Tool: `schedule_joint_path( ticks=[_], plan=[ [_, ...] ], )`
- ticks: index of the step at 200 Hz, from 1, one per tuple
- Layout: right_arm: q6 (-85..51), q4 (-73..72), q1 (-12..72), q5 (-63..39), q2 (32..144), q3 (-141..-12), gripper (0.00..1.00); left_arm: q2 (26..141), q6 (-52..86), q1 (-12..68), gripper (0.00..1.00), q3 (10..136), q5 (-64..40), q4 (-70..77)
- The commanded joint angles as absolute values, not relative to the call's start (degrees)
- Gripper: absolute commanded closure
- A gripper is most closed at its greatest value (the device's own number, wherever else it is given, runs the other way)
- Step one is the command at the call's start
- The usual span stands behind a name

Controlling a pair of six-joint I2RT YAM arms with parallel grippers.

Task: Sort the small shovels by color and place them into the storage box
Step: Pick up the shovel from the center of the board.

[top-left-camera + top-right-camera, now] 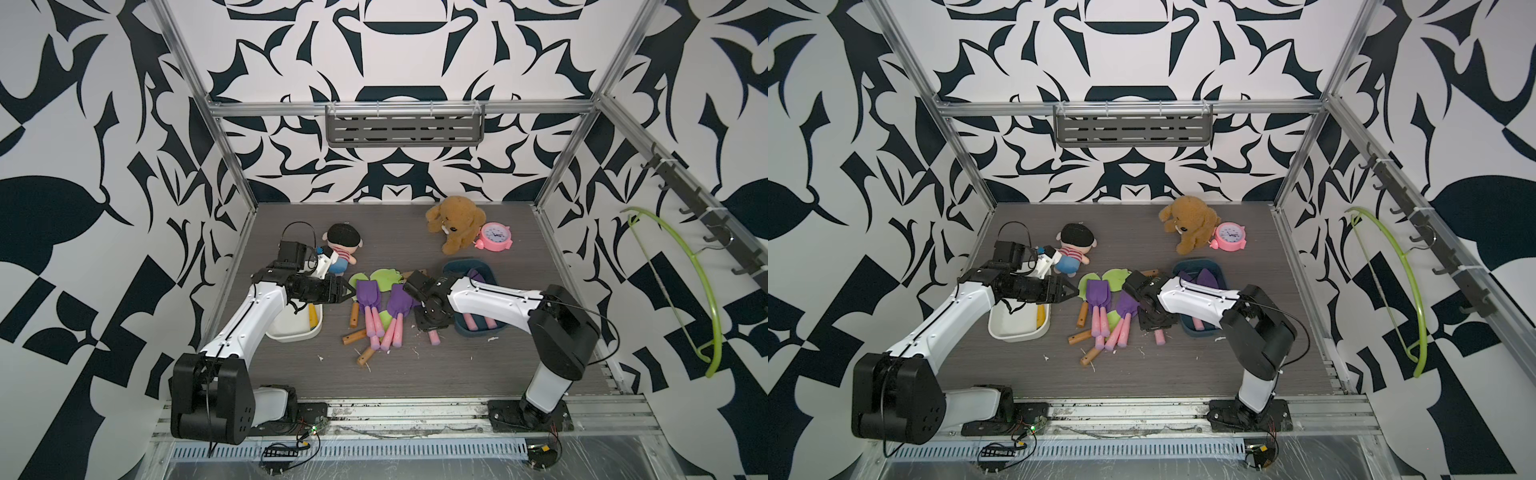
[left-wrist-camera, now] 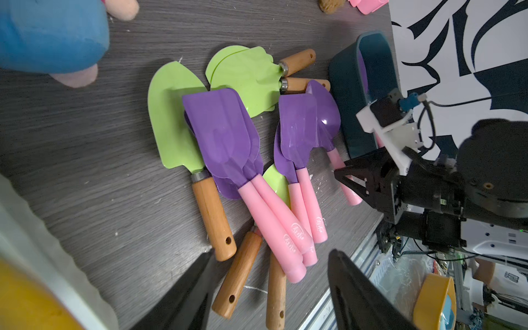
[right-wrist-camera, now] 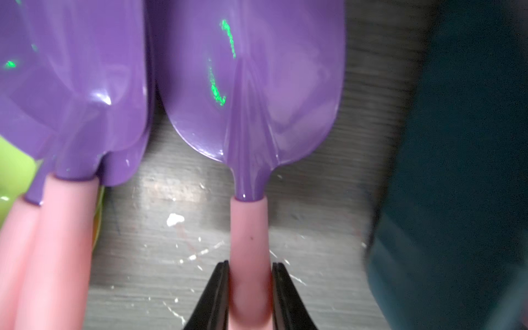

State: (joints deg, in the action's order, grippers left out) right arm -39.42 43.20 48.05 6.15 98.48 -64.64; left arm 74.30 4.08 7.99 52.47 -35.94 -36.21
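A pile of small shovels lies mid-table: purple blades (image 1: 368,293) with pink handles (image 2: 274,225), and green blades (image 2: 171,120) with wooden handles (image 2: 213,217). My right gripper (image 3: 250,267) is shut on the pink handle (image 3: 248,234) of one purple shovel (image 2: 325,111) at the pile's right edge, beside the dark blue storage box (image 1: 482,331). That box holds purple shovels with pink handles (image 1: 478,321). My left gripper (image 2: 271,253) hangs open over the pile's left side, holding nothing. A white storage box (image 1: 291,336) under the left arm holds a yellow-handled shovel (image 1: 312,318).
A doll (image 1: 343,245) lies behind the left arm, partly under its wrist camera. A brown teddy bear (image 1: 455,222) and a pink alarm clock (image 1: 494,237) sit at the back right. A green hanger (image 1: 681,274) hangs on the right wall's hooks.
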Motion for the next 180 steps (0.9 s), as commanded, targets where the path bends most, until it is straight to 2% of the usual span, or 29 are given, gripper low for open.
schedule_joint_path(
  ticks=[1, 86, 108, 142, 180],
  plan=[
    [-42.57, 45.07, 48.76, 12.47, 93.81, -63.35, 0.90, 71.55, 2.74, 7.48, 0.31, 51.33, -39.68, -35.86],
    [-36.28, 38.82, 53.69, 16.97, 86.06, -64.03, 0.94, 69.23, -1.32, 5.60, 0.29, 52.82, -46.35, -37.41],
    [-32.10, 35.24, 55.61, 15.51, 86.08, -65.16, 0.95, 69.10, -3.65, 5.41, 0.25, 54.61, -47.19, -39.67],
    [-24.99, 28.79, 59.34, 11.66, 85.90, -66.11, 1.00, 69.87, -3.94, 5.40, 0.25, 55.44, -51.27, -40.27],
    [-20.83, 25.39, 62.28, 6.95, 87.30, -68.40, 1.00, 71.23, -1.47, 5.51, 0.27, 55.50, -57.84, -38.81]
  ],
)
